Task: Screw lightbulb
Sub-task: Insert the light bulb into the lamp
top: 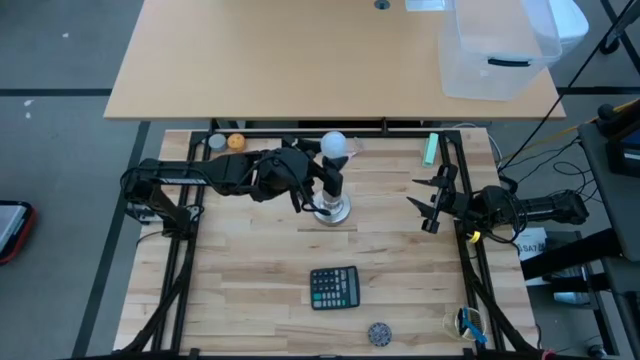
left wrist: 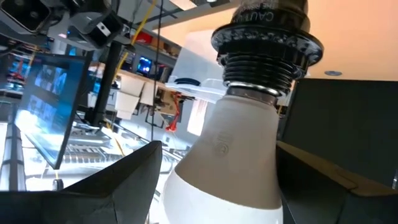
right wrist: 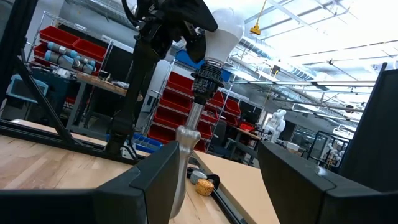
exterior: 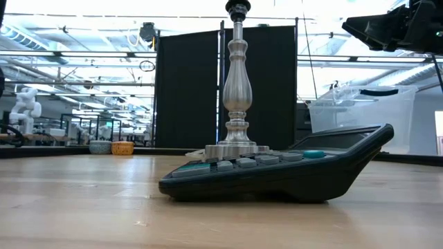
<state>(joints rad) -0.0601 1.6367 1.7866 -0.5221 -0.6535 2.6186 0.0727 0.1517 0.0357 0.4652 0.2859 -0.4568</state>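
Observation:
The frosted white lightbulb (top: 335, 145) stands on top of the silver stand (top: 336, 208) at the table's middle. Its screw base sits in the stand's dark socket (left wrist: 267, 37). My left gripper (top: 322, 170) reaches in from the table's left, one finger on each side of the bulb (left wrist: 230, 162). My right gripper (top: 428, 205) is open and empty to the right of the stand, clear of it. The right wrist view shows the bulb (right wrist: 225, 28) on the stand (right wrist: 189, 124) with my left gripper around it. My left gripper has the bulb's frosted body (left wrist: 186, 186) between its two fingers (left wrist: 130, 180), above the screw base. It comes in about level from the table's left. The bulb stands upright in the socket. The widest part of the globe, where the pads meet it, lies outside the frame.
A dark calculator (top: 335, 288) lies near the table's front. A small round grey thing (top: 378, 333) lies in front of it. A small orange ball (top: 236, 141) lies at the far left and a green thing (top: 430, 150) at the far right. A clear bin (top: 495, 50) stands on the table behind.

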